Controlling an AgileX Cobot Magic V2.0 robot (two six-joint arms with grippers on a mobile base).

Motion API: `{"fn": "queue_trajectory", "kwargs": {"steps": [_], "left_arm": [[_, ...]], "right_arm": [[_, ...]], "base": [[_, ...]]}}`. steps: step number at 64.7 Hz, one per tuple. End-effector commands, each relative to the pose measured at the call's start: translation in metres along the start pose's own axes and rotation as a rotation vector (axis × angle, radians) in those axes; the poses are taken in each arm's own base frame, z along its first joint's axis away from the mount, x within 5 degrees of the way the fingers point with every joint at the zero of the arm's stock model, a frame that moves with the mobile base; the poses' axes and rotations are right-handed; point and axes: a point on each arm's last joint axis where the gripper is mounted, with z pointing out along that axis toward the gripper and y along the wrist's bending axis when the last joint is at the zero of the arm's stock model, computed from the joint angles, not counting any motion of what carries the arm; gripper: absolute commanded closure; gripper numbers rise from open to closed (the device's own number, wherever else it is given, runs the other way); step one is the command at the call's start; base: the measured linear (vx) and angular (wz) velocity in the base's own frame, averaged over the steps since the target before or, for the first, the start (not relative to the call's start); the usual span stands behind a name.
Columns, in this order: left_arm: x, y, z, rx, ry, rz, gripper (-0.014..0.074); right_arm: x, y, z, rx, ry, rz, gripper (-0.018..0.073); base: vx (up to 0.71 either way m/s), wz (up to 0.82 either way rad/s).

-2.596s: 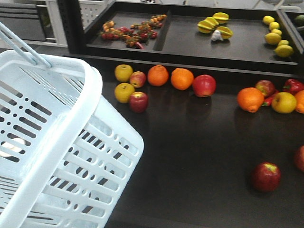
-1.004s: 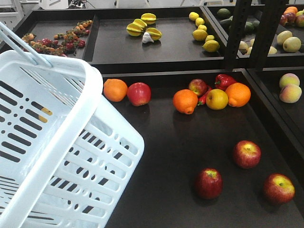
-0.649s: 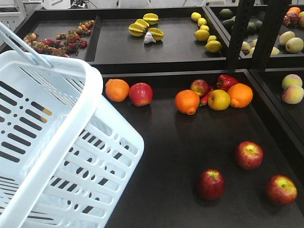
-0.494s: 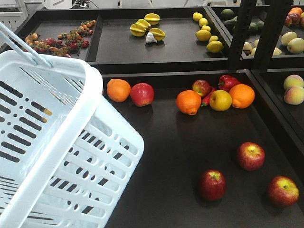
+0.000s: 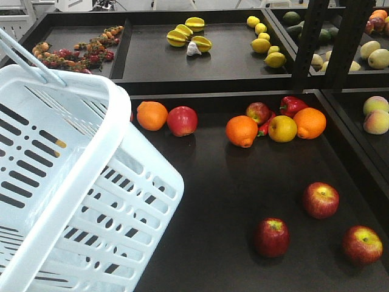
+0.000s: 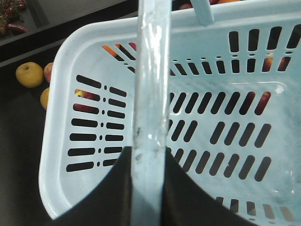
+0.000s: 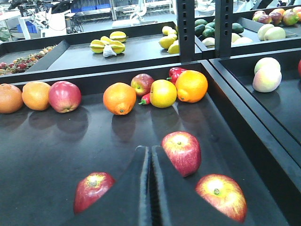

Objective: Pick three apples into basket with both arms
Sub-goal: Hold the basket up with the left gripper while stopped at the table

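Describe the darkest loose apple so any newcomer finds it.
On the lower black tray, right of the pale basket, three apples lie apart near the front. Take the leftmost apple: deep red almost all over, while the other two show yellow patches.

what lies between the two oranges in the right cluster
A yellow fruit, with a small apple and red pepper just behind, per the front view.

Black shelf trays (image 5: 231, 182) are set in rows, split by black posts (image 5: 308, 42); a bright room (image 7: 56, 14) is seen behind
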Motion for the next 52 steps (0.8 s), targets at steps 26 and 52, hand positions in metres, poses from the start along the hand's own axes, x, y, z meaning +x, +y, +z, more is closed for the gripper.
{"fn": "queue_trajectory", "kwargs": {"steps": [26,52], "left_arm": [[-0.0078,-0.0009,-0.007,0.012,-0.084,-0.012,0.0603],[-0.0078,-0.0009,-0.007,0.012,-0.084,-0.012,0.0603]], "right_arm": [[-0.0049,0.0001,0.0,0.0,-0.071,-0.001,0.0568],[-0.0049,0.0001,0.0,0.0,-0.071,-0.001,0.0568]], "base": [[0.0,0.0],[0.0,0.0]]}}
